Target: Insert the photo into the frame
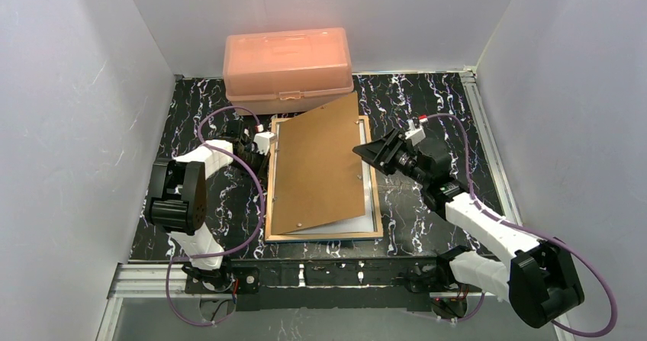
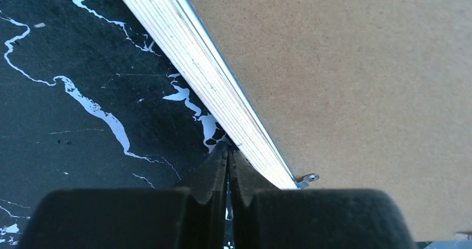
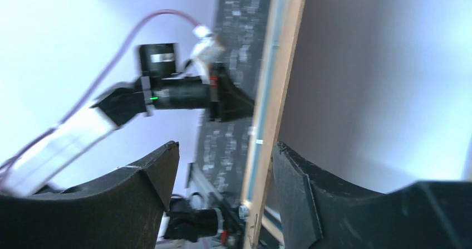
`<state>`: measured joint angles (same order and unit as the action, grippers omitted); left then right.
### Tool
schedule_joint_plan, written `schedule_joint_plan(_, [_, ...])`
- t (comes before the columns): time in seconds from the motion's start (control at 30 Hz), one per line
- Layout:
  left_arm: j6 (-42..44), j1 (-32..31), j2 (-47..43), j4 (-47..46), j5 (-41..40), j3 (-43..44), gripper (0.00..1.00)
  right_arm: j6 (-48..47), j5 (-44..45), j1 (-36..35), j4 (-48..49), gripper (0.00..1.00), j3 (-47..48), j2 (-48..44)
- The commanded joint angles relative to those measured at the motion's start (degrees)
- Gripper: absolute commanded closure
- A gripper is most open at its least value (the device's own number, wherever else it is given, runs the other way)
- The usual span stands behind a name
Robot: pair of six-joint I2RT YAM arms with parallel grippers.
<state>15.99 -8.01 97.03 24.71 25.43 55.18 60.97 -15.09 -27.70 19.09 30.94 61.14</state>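
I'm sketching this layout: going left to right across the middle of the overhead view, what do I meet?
Going across: left gripper, jaws shut → frame at its left rim → brown backing board → right gripper, jaws open.

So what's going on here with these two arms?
The frame lies face down with the brown backing board askew over it. The photo shows its white back beneath the board. The left tool, shut, rests against the frame's left edge. The right tool, open, straddles an edge on the right side, gripping nothing.
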Motion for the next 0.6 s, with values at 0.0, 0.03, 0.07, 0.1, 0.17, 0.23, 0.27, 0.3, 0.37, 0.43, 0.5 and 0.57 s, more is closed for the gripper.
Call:
schedule_joint_plan(0.0, [-0.09, -2.54, 1.12, 0.33, 6.83, -1.49, 1.0, 9.38, -12.17, -2.35, 16.8, 0.31, -1.7, 0.05])
schedule_joint_plan(0.03, [-0.09, -2.54, 1.06, 0.28, 6.83, -1.48, 1.0, 10.3, -12.28, -2.29, 18.06, 0.32, -2.2, 0.27])
schedule_joint_plan(0.07, [-0.08, -2.49, 1.05, 0.31, 6.78, -1.44, 1.0, 11.1, -12.4, -2.2, 19.17, 0.32, -2.67, 0.5])
schedule_joint_plan(0.1, [-0.12, -2.53, 0.98, 0.28, 6.86, -1.4, 1.0, 11.66, -12.54, -2.24, 20.12, 0.32, -3.1, 0.89])
schedule_joint_plan(0.17, [-0.09, -2.54, 0.77, 0.27, 6.83, -1.39, 1.0, 12.58, -12.92, -2.3, 21.34, 0.32, -3.8, 1.88])
schedule_joint_plan(0.23, [-0.01, -2.54, 0.47, 0.32, 6.74, -1.43, 1.0, 13.43, -13.09, -2.27, 22.42, 0.33, -4.33, 3.02])
schedule_joint_plan(0.27, [0.08, -2.54, 0.3, 0.37, 6.66, -1.46, 1.0, 14.09, -13.19, -2.27, 23.42, 0.33, -4.6, 3.66])
schedule_joint_plan(0.3, [0.16, -2.54, 0.08, 0.38, 6.59, -1.47, 1.0, 14.78, -13.37, -2.29, 24.55, 0.33, -4.79, 4.41])
schedule_joint_plan(0.37, [0.27, -2.54, -0.21, 0.36, 6.56, -1.57, 1.0, 16.02, -13.62, -2.22, 26.79, 0.33, -5.0, 5.8])
schedule_joint_plan(0.43, [0.27, -2.54, -0.48, 0.45, 6.59, -1.64, 1.0, 15.98, -14.01, -2.28, 27.5, 0.34, -4.47, 6.82])
schedule_joint_plan(0.5, [0.21, -2.54, -0.65, 0.49, 6.5, -1.65, 1.0, 14.32, -14.02, -2.31, 24.75, 0.35, -3.07, 6.85])
schedule_joint_plan(0.57, [0.37, -2.54, -0.76, 0.47, 6.38, -1.74, 1.0, 12.0, -13.54, -2.26, 20.58, 0.38, -1.41, 6.21])
